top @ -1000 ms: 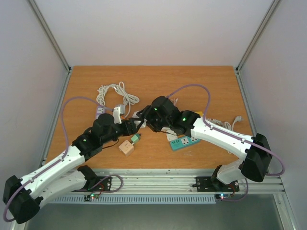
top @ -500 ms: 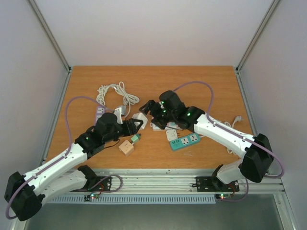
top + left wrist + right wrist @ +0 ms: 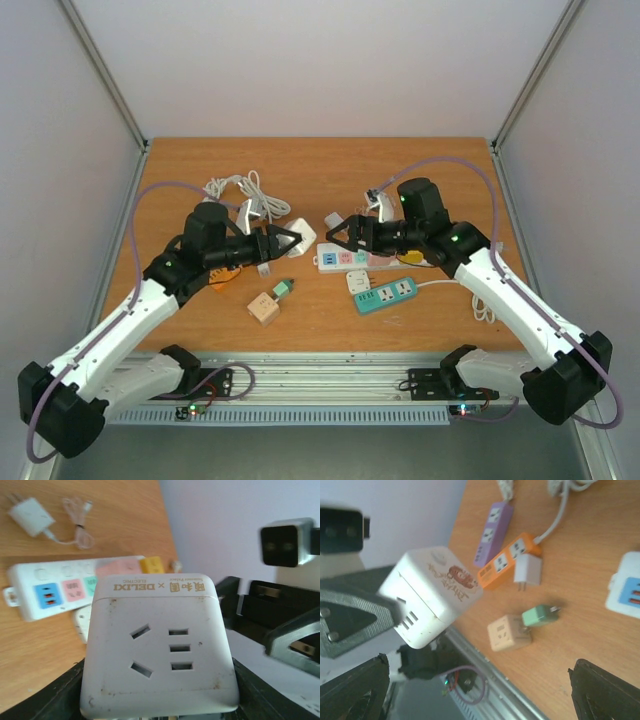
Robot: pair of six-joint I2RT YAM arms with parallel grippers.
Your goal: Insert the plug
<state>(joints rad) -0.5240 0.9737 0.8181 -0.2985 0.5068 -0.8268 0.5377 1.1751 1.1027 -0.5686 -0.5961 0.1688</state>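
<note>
My left gripper (image 3: 286, 241) is shut on a white cube socket (image 3: 300, 237) and holds it above the table. The cube's socket face fills the left wrist view (image 3: 159, 645), with my left gripper (image 3: 159, 702) around its base. My right gripper (image 3: 336, 234) is open and empty, facing the cube across a small gap. In the right wrist view the cube (image 3: 432, 592) is at upper left and my right gripper (image 3: 480, 695) is spread wide. A green plug (image 3: 284, 289) lies against a beige cube socket (image 3: 263, 309); I cannot tell whether it is inserted.
A white power strip (image 3: 345, 260) with coloured sockets, a small white adapter (image 3: 358, 281) and a teal strip (image 3: 385, 296) lie mid-table. An orange strip (image 3: 507, 560), a purple strip (image 3: 492, 530) and a white charger plug (image 3: 527, 570) lie left. A coiled white cable (image 3: 240, 190) is behind.
My right gripper has pulled back to the right, away from the left gripper and the cube. My left gripper keeps the white cube and has shifted slightly up.
</note>
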